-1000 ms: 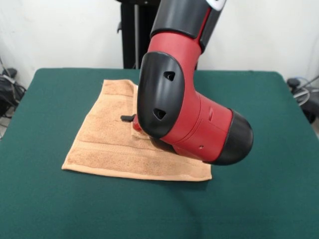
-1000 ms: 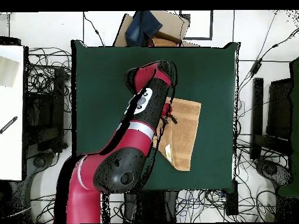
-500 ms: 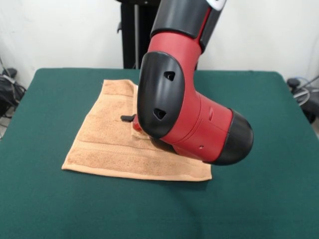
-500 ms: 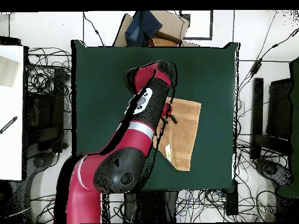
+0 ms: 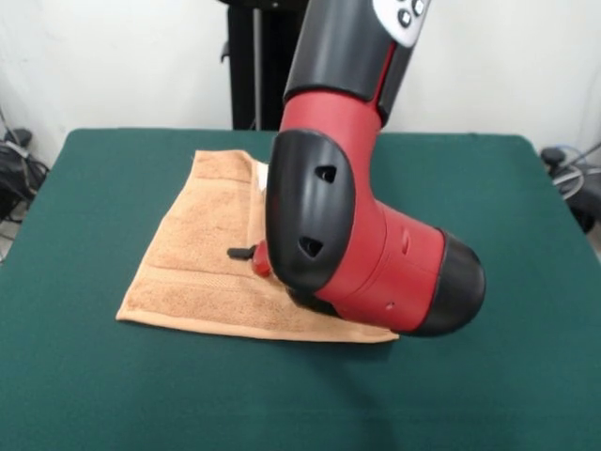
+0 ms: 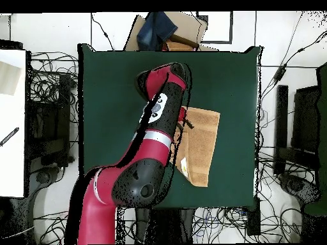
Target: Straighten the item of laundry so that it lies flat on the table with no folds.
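Observation:
The item of laundry [image 5: 197,258] is a tan terry towel lying on the left half of the green table [image 5: 94,385]. A border band runs along its near edge. Its right part is hidden behind my red and black arm. From above, the towel [image 6: 203,141] shows as a broad piece just right of the table's middle, with a small white tag [image 6: 184,167] at its left side. My gripper [image 5: 248,254] is low over the towel's middle, and only a black and red bit of it peeks out from behind the arm. The overhead view shows the gripper [image 6: 187,122] at the towel's left edge.
A cardboard box with a dark blue cloth [image 6: 167,30] sits just past the table's top edge in the overhead view. Cables [image 6: 51,96] lie on the floor on all sides. A white surface [image 6: 13,121] stands at the left.
The arm has shifted, bringing the gripper a little nearer the front camera along the towel. The towel itself looks the same.

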Tool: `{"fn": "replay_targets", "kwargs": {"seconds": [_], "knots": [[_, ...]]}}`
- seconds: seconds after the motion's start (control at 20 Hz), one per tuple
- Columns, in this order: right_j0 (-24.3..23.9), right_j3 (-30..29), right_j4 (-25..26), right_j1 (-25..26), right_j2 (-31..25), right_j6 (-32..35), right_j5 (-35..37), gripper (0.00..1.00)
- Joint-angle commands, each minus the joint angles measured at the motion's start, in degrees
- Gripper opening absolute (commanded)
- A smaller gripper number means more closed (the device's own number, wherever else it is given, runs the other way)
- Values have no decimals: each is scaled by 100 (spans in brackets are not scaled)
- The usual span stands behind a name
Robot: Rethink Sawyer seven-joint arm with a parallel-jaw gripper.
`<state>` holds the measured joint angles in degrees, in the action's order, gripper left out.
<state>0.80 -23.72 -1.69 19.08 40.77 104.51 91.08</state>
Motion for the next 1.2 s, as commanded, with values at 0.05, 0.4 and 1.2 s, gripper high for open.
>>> {"fn": "replay_targets", "kwargs": {"seconds": [0.05,0.4,1.2], "knots": [[-299,971,-140,686,-219,-36,453,100],[-369,1234,-94,766,-248,-99,601,100],[127,-826,235,-140,-768,42,-97,100]]}}
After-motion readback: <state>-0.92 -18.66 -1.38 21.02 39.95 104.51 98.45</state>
